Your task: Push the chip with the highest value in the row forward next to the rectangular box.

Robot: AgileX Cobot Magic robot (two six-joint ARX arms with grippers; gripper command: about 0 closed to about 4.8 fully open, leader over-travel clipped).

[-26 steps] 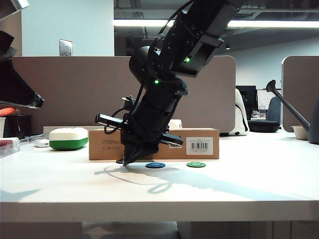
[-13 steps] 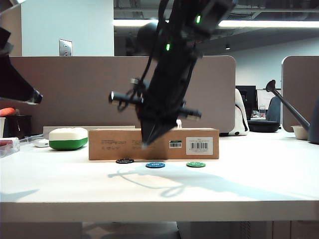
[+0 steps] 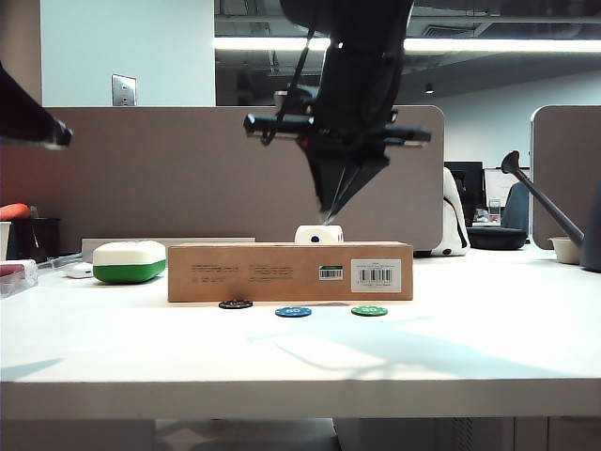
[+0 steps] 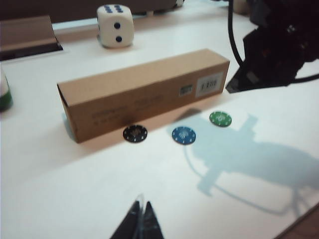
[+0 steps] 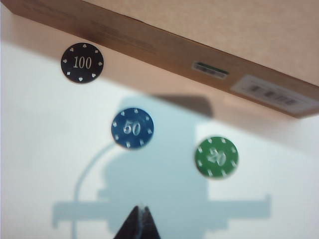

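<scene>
Above the rectangular box [image 3: 289, 272], exterior view: my right gripper [image 3: 331, 213] hangs high, fingers pinched to 1 point, carrying nothing. The chip [image 3: 235, 303], black, lies just in front of the box's face; blue chip [image 3: 293, 311] and green chip [image 3: 369, 310] sit nearer the camera. A white-and-green case [image 3: 130, 260] rests beside the box's end.

Left wrist view: my left gripper [image 4: 140, 222], tips closed and empty, is well apart from the box [image 4: 144, 89]. Chip [image 4: 135, 134] close beside the box; a die [image 4: 115, 26] beyond it.

Right wrist view: my right gripper [image 5: 138, 222] tips together. Chip [image 5: 82, 62] reads "100", near the box [image 5: 199, 40]; blue "50" [image 5: 132, 128]; green "20" [image 5: 216, 157]. Barcode label print illegible.

Judgement: push looks complete; next calls for parking clear.
</scene>
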